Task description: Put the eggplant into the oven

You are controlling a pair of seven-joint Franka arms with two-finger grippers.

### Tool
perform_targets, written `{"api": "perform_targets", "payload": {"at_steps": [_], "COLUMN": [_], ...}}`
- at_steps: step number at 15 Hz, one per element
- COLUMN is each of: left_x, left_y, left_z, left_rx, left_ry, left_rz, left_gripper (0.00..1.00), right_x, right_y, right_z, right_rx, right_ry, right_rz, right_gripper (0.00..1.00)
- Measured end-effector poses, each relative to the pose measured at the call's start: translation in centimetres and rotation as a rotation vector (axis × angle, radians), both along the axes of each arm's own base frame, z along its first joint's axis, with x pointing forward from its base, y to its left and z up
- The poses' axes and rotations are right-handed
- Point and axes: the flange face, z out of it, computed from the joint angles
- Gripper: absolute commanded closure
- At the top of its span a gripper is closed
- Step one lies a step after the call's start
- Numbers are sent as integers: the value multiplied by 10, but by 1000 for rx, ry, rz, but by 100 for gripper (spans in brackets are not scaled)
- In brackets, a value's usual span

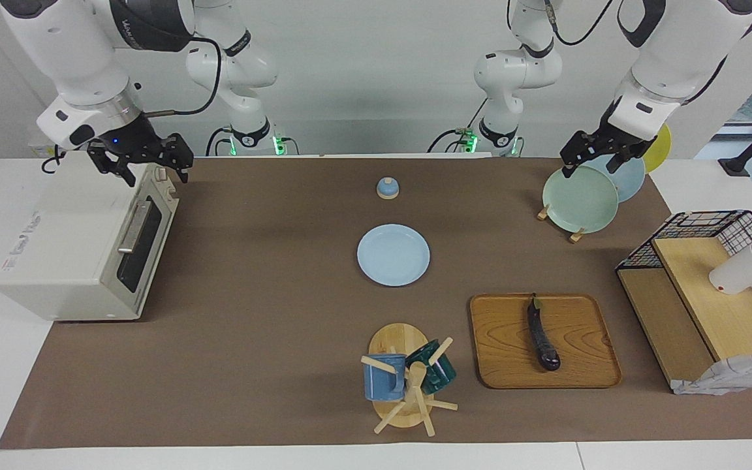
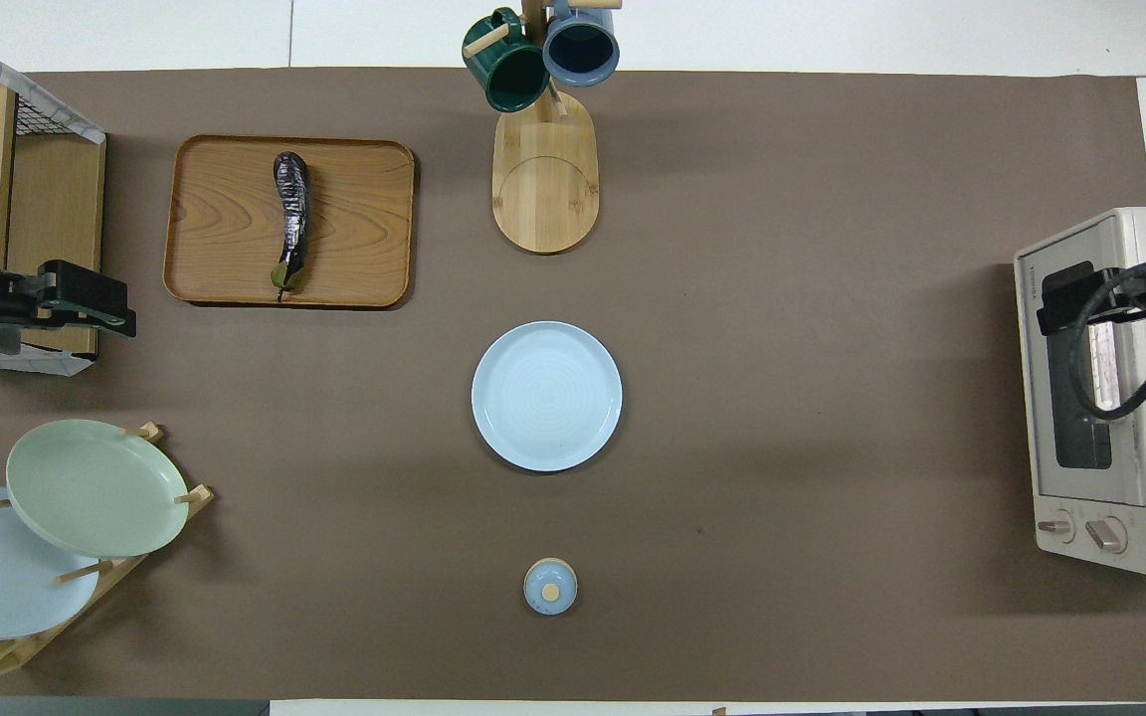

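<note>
**Eggplant lies on the tray, closer to the left arm; oven door shut**

Facing view: the eggplant (image 1: 542,333) lies on the wooden tray (image 1: 500,346) in the lower right of the frame, its long axis running almost straight up and down the picture, stem end uppermost. The left gripper (image 1: 601,153) hangs at upper right over the plate rack (image 1: 578,199), so the eggplant lies below it in the frame and this is the nearer arm. Its fingers are parted. The right gripper (image 1: 144,160) hovers at upper left over the oven (image 1: 82,251), fingers spread and holding nothing. The oven door looks closed.

Overhead view: the eggplant (image 2: 291,224) sits at upper left, stem pointing down the frame. The left gripper (image 2: 76,298) shows at the left edge, just below and beside the tray (image 2: 225,229); its arm is cut off. The right gripper (image 2: 1080,293) overlaps the oven (image 2: 1110,398) at the right edge, hiding part of the door and handle
</note>
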Motion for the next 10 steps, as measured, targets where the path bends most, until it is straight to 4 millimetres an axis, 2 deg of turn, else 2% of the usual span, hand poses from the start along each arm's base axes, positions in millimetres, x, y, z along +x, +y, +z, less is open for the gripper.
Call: {"api": "perform_targets", "payload": {"at_steps": [10], "left_x": [2], "left_y": [0], "left_z": [1], "left_rx": [-1], "left_ry": [-15], "left_rz": [9], "left_gripper": [0], "right_x": [0], "right_y": [0], "right_z": [0], "right_rx": [0], "right_ry": [0], "right_rz": [0], "right_gripper": [0]}}
